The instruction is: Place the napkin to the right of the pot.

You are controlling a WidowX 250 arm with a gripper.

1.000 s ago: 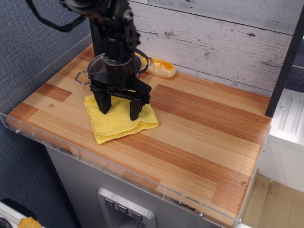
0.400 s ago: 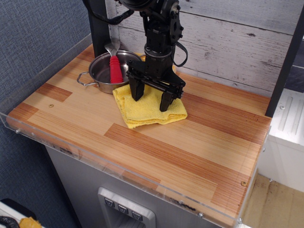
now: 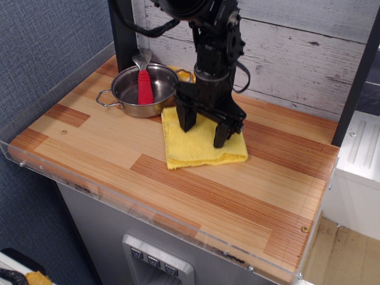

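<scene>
A small steel pot point(image 3: 142, 90) sits at the back left of the wooden desk point(image 3: 261, 196), one wire loop handle jutting toward the left edge and a second just visible at its right rim, with a red-handled spoon point(image 3: 143, 83) resting inside, handle running front to back and its metal bowl leaning up over the far rim. Just right of the pot and slightly nearer the camera, the yellow napkin point(image 3: 199, 147) lies flat on the desk, folded into a rough square whose top left corner comes close to the pot; whether the two touch cannot be told. The square is turned a little, so its slightly longer side runs from front left to back right, and the stacked folded edges show along its near side. The black tool point(image 3: 203, 126) stands over the napkin with its two fingers spread wide, one tip over the napkin's left part and the other over its right part, gripping nothing that can be seen.
</scene>
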